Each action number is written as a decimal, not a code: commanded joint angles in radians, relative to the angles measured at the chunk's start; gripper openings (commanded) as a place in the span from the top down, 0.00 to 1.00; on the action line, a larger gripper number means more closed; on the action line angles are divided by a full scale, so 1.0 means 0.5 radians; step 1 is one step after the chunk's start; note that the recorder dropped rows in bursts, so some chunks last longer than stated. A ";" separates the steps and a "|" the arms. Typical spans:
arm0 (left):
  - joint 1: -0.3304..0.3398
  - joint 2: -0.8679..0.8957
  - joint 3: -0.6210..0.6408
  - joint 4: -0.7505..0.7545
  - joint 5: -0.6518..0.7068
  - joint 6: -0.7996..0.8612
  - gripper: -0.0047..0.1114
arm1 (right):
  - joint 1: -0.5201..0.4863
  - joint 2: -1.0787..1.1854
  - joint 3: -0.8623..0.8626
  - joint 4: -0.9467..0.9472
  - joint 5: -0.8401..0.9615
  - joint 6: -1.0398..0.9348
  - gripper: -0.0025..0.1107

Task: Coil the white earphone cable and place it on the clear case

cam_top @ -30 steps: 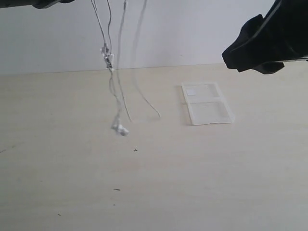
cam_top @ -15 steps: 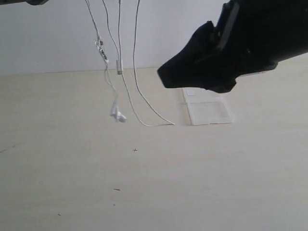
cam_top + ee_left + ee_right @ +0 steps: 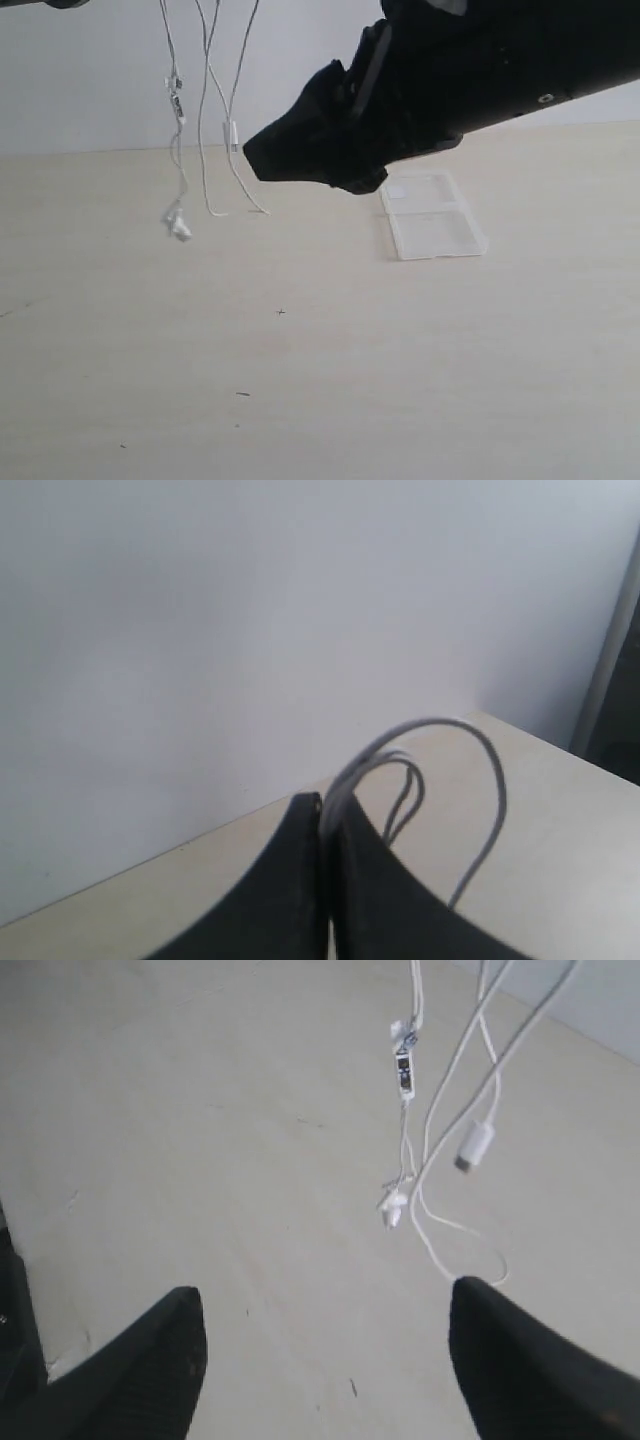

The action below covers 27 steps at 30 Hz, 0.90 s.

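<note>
The white earphone cable (image 3: 205,130) hangs in several strands from above the upper left of the exterior view, earbuds (image 3: 177,225) dangling just over the table. My left gripper (image 3: 328,805) is shut on the cable (image 3: 440,730), loops arching out past its fingertips. The clear case (image 3: 432,215) lies flat on the table, partly behind my right arm (image 3: 450,80). My right gripper (image 3: 325,1295) is open above the table, close to the hanging strands, with nothing between its fingers. The right wrist view shows the inline remote (image 3: 403,1068), a plug (image 3: 474,1146) and earbuds (image 3: 392,1208).
A pale wooden table (image 3: 300,380) runs to a white wall (image 3: 100,70) at the back. A few small dark specks (image 3: 243,394) mark the surface.
The right arm has swept left across the exterior view toward the hanging strands, now covering part of the case. The cable has shifted left and risen, its lower end lifting off the table.
</note>
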 commanded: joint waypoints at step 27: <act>0.185 -0.025 -0.037 -0.028 0.250 -0.097 0.96 | -0.003 0.378 0.009 0.794 -0.484 -0.758 0.39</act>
